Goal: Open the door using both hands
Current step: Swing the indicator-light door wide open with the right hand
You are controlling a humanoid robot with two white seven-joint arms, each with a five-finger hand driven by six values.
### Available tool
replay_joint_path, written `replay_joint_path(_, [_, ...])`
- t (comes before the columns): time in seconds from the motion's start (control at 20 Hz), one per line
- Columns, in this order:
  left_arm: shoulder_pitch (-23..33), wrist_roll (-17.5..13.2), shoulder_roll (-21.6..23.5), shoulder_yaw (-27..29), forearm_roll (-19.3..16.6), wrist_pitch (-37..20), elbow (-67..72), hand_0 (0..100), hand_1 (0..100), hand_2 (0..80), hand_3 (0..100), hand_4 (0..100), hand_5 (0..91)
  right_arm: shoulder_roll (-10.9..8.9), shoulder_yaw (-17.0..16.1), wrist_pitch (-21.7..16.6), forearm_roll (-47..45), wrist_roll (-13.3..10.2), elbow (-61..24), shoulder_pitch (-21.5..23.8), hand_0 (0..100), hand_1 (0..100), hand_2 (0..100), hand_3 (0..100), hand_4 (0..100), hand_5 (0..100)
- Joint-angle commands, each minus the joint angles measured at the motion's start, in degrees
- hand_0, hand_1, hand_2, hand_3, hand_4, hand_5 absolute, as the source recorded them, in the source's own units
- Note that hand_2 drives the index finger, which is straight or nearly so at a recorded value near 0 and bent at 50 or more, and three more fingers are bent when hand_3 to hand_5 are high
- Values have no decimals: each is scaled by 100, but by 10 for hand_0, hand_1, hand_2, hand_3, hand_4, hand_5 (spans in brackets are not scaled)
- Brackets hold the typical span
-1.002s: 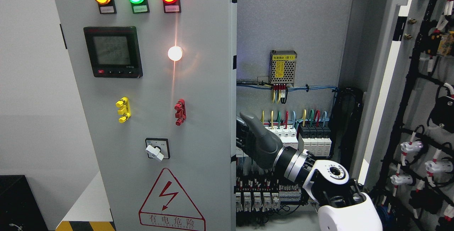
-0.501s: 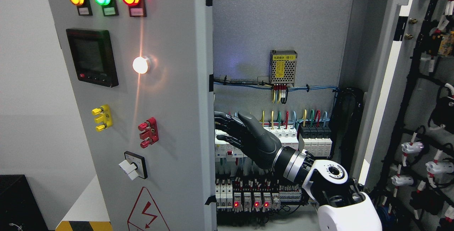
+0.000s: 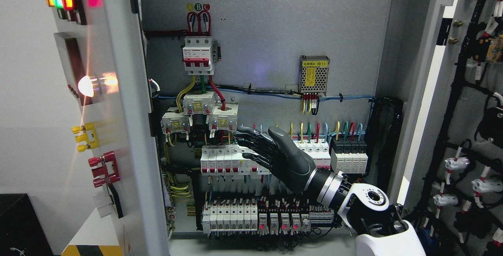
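The left cabinet door (image 3: pixel 118 102) stands swung far out to the left, seen nearly edge-on, with its lamps, yellow and red terminals and switch on the outer face. The right door (image 3: pixel 467 102) is open too, its inner side covered in black wiring. My right hand (image 3: pixel 261 148), dark grey, reaches from the lower right into the cabinet, fingers spread and pointing left in front of the breaker rows. It touches neither door and holds nothing. No left arm shows.
Inside the cabinet (image 3: pixel 275 20) are a red-topped main breaker (image 3: pixel 198 53), current transformers (image 3: pixel 198 116), rows of white breakers (image 3: pixel 228 159), a mesh power supply (image 3: pixel 313 74) and coloured wires. A black box (image 3: pixel 17 224) sits at the lower left, beside a white ledge with hazard stripes.
The left door has swung far further open to the left, baring the whole left half of the cabinet. My right hand has stayed nearly in place, and the door edge has moved away from it.
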Motion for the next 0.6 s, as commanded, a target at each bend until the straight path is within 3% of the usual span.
replay_joint_path(0.0, [184, -12, -3, 0, -2, -3, -53, 0, 0, 0, 0, 0, 0, -260, 407, 1, -67, 0, -690, 343, 191, 0, 0, 0, 0, 0])
replay_joint_path(0.55, [175, -12, -3, 0, 7, -3, -53, 0, 0, 0, 0, 0, 0, -585, 1347, 1, -426, 9, -1288, 835, 191, 0, 0, 0, 0, 0])
